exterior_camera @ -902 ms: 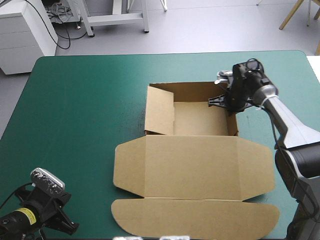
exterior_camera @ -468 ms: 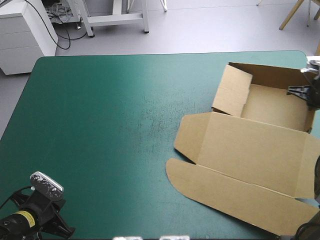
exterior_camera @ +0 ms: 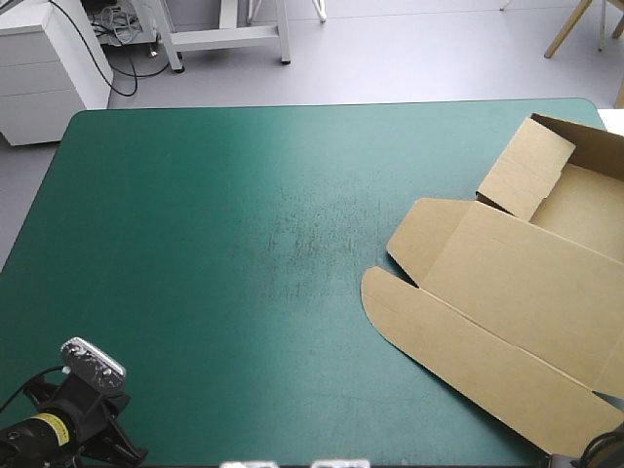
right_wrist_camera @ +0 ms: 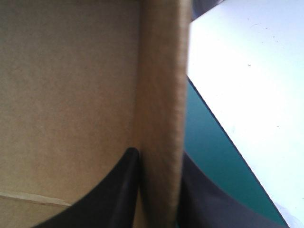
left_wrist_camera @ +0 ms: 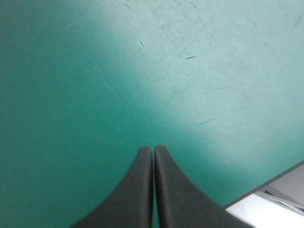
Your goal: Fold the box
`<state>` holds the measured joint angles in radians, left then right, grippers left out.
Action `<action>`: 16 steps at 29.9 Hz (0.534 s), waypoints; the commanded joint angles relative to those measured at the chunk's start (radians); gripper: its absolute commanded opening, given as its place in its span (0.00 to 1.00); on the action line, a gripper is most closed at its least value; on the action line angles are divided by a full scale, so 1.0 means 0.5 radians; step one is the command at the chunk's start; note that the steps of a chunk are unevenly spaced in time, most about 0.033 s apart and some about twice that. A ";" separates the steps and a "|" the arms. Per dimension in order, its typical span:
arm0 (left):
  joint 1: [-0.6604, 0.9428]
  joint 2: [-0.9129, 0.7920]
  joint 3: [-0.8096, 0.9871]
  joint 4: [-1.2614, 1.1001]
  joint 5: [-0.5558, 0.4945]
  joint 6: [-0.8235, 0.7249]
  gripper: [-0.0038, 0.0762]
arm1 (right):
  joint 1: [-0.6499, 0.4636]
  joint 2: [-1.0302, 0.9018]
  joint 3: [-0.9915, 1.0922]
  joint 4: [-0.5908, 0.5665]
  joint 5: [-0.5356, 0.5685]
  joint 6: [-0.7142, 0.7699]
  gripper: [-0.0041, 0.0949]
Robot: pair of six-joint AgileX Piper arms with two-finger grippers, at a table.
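box (exterior_camera: 575, 210) lies skewed at the table's (exterior_camera: 195, 244) right edge, lid (exterior_camera: 507, 292) toward near left. right gripper (right_wrist_camera: 159, 156) is opening around its wall (right_wrist_camera: 159, 71); left gripper (left_wrist_camera: 153, 149), closed empty, is well apart, near left.

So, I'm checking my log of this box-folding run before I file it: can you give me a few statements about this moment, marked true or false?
1. The box lies at the table's right edge, partly out of the high view. True.
2. The lid is folded over the tray. False: the lid lies flat and the tray is open.
3. The right end effector is opening around a wall of the box. True.
4. The left end effector is open. False: it is shut, over bare teal-green cover.
5. The left end effector rests on the box. False: it is near the table's near left corner, apart from the box.
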<state>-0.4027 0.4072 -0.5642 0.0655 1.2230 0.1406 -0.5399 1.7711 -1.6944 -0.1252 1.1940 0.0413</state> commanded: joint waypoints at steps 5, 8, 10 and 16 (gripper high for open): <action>-0.003 0.015 -0.050 -0.010 -0.038 -0.024 0.04 | -0.015 -0.123 -0.045 0.007 0.020 -0.083 0.63; -0.003 0.015 -0.050 -0.010 -0.038 -0.016 0.04 | -0.015 -0.147 -0.045 0.031 0.020 -0.083 0.63; -0.003 0.015 -0.050 -0.010 -0.038 -0.011 0.04 | -0.015 -0.184 -0.045 0.077 0.020 -0.083 0.63; -0.003 0.015 -0.050 -0.010 -0.045 -0.011 0.04 | -0.015 -0.362 -0.031 0.217 0.020 -0.143 0.59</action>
<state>-0.4027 0.4072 -0.5642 0.0652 1.2379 0.1406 -0.5399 1.6852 -1.6944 -0.0478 1.2243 0.0000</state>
